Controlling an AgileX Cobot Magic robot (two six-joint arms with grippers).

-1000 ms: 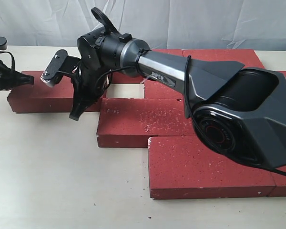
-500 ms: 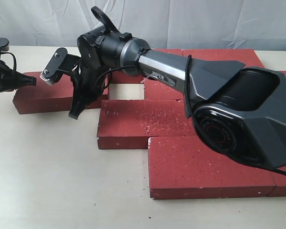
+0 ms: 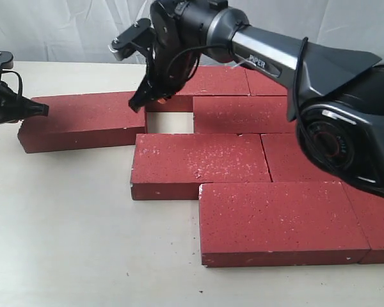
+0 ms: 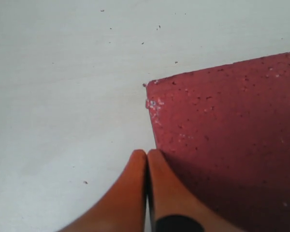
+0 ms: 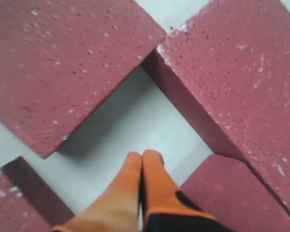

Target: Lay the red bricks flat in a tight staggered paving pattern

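The red bricks (image 3: 198, 157) are lying flat in staggered rows across the right half of the pale surface (image 3: 70, 243), leaving one gap (image 3: 169, 121). The left gripper (image 3: 43, 109), jaws pressed together, is sitting at the leftmost brick (image 3: 83, 118); the right gripper (image 3: 139, 103), jaws likewise together, is hanging above that gap.

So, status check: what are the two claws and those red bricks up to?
Left gripper shut, tips at outer end of the loose brick. Right gripper shut, empty, over the gap beside that brick. Gap not yet closed. Nothing seen blocking it.
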